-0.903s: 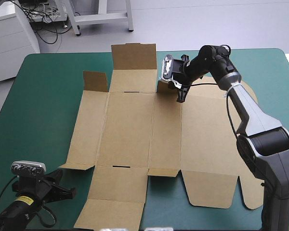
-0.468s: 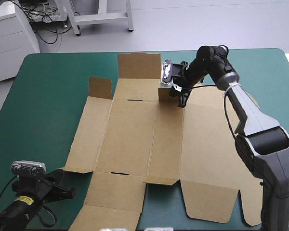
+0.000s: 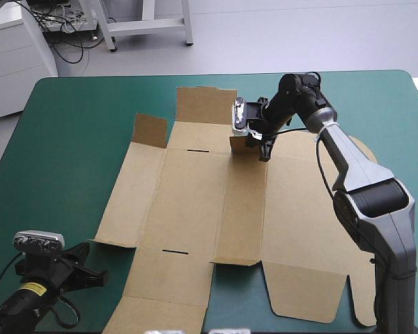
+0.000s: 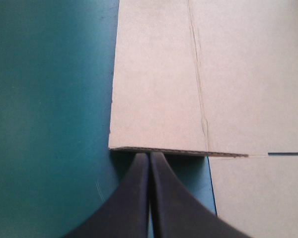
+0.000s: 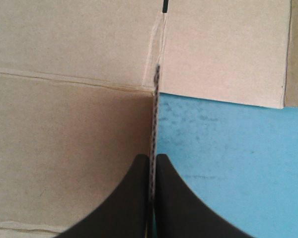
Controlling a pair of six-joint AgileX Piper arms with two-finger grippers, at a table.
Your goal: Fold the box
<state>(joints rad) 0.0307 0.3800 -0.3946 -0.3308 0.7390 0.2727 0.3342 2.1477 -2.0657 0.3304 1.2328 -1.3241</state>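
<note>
The right arm (image 3: 355,163) is stretching out over the box (image 3: 195,202), lying flat across the table (image 3: 70,139); the right gripper (image 3: 258,145) is pinching a raised flap (image 3: 237,145) on the box's far edge. The left gripper (image 4: 149,156) is hovering low, fingers pressed together, empty, just off the box's near-left corner.

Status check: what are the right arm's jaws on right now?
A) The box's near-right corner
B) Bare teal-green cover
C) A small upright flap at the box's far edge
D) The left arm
C: the right wrist view shows the right gripper with its jaws all but shut on the thin edge of a flap, which stands at the far edge of the box.
</note>
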